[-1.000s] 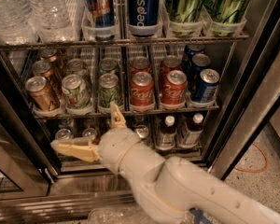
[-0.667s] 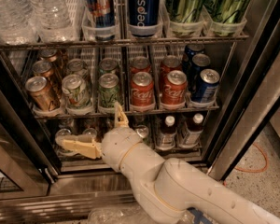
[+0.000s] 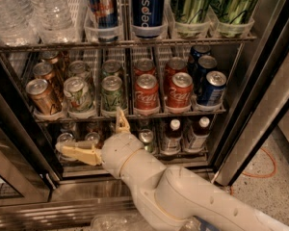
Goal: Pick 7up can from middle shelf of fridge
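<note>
The fridge [image 3: 260, 95] stands open in the camera view. Its middle shelf [image 3: 135, 115] holds rows of short cans in clear lane trays. The 7up can [image 3: 77, 94], pale silver with a green pattern, stands at the front of the second lane from the left. A darker green can [image 3: 111, 93] stands to its right and a brown can [image 3: 41, 96] to its left. My gripper [image 3: 94, 134] is open below the shelf's front edge, under the 7up and green cans. One finger [image 3: 121, 121] points up at the shelf edge, the other [image 3: 74, 151] points left. It holds nothing.
Two red Coca-Cola cans [image 3: 146, 94] and blue cans [image 3: 211, 88] fill the right lanes. The top rack [image 3: 125, 43] holds water bottles and tall cans. The lowest rack has small bottles [image 3: 171, 136] behind my wrist. The glass door frame [image 3: 19, 129] stands at left.
The gripper has shifted very slightly to the right, staying open below the middle shelf. The cans have not moved.
</note>
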`<state>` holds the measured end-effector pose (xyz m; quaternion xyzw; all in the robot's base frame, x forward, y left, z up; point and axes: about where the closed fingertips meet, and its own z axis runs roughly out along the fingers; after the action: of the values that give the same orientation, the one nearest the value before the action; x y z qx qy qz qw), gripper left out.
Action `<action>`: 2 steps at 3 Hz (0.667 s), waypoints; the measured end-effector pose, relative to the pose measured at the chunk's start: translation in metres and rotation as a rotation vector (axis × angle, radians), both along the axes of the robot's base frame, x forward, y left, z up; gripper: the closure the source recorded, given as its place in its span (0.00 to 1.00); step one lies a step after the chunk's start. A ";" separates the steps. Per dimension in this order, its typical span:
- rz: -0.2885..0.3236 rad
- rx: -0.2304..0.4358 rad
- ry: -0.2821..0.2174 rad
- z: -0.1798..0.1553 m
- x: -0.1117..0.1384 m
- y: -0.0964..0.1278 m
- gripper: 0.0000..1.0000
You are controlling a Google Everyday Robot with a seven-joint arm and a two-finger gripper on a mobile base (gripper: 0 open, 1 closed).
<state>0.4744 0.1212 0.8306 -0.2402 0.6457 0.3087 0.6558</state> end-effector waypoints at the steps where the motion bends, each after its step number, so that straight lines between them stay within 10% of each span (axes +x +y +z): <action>1: -0.015 -0.002 -0.011 -0.008 -0.013 0.021 0.00; 2: -0.091 -0.008 -0.029 -0.017 -0.018 0.034 0.00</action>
<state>0.4560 0.1552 0.8134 -0.2178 0.6475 0.2724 0.6776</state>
